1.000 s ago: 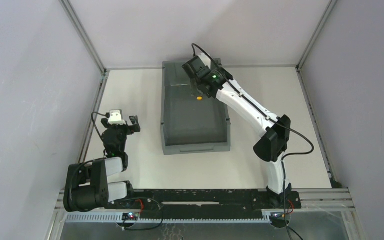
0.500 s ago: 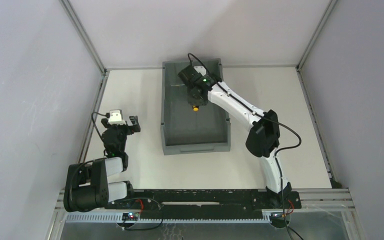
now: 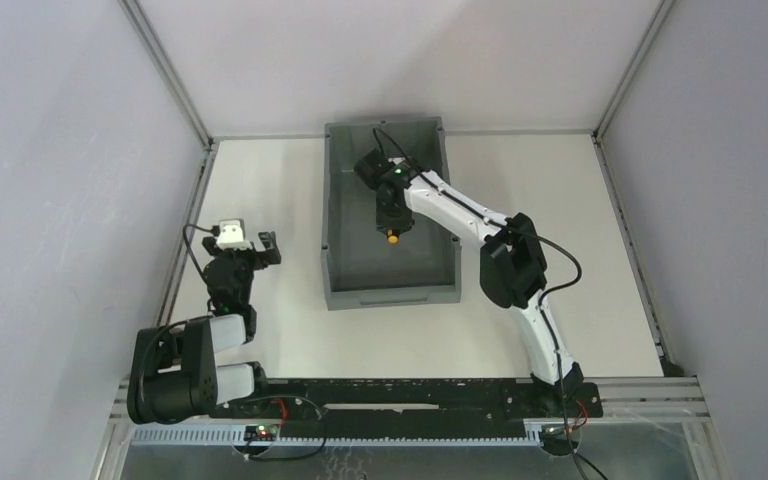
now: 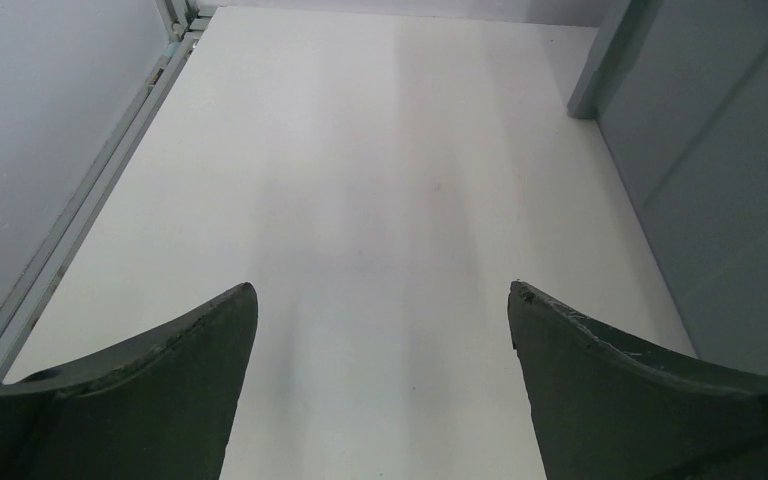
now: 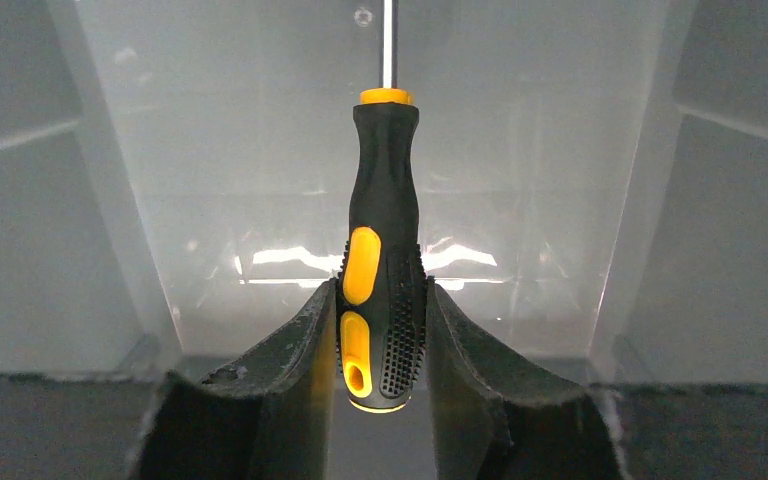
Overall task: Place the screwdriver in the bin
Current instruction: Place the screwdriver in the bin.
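Bin (image 3: 332,232) stands on the worktop (image 3: 260,190), far of centre, lower lipped edge toward the arm bases. The top view shows the screwdriver (image 3: 392,238) inside the bin's outline near its middle, yellow butt end toward you. It is not lying loose: the right fingers (image 5: 290,370) pinch the black-and-yellow handle (image 5: 380,250) low on its studded part, and the shaft runs up and out of the right wrist view. You cannot tell whether the tip touches the bin floor (image 5: 520,180).

Left fingers (image 4: 160,370) are spread wide over bare worktop, bin wall (image 4: 720,150) to their right.

Against half a second ago: the screwdriver has moved a little from near the bin's middle toward the near wall, and the right elbow has folded closer to the bin. Left arm unchanged.
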`<state>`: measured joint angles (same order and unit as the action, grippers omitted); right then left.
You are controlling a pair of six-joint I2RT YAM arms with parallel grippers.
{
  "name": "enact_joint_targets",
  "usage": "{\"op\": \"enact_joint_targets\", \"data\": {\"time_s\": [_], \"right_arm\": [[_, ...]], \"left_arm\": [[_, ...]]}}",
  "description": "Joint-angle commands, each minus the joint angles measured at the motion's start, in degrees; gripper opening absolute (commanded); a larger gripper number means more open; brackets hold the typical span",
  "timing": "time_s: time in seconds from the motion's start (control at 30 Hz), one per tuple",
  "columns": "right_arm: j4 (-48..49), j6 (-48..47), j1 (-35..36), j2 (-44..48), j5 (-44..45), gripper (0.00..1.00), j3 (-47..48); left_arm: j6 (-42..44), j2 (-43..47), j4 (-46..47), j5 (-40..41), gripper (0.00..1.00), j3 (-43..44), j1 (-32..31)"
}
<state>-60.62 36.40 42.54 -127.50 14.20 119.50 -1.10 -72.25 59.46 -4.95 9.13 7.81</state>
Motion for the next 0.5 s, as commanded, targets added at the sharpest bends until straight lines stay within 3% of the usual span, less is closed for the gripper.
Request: {"op": "enact_joint_targets", "data": {"time_s": [0.0, 0.47], "right_arm": [[1.2, 1.1, -0.5, -0.2, -0.3, 0.0, -0.4], [2.4, 0.4, -0.6, -3.7, -1.4, 0.0, -1.3]], "left_arm": [[0.0, 0.3, 5.0, -0.9, 1.0, -0.1, 0.4], [0.0, 0.3, 5.0, -0.9, 1.0, -0.1, 0.4]]}}
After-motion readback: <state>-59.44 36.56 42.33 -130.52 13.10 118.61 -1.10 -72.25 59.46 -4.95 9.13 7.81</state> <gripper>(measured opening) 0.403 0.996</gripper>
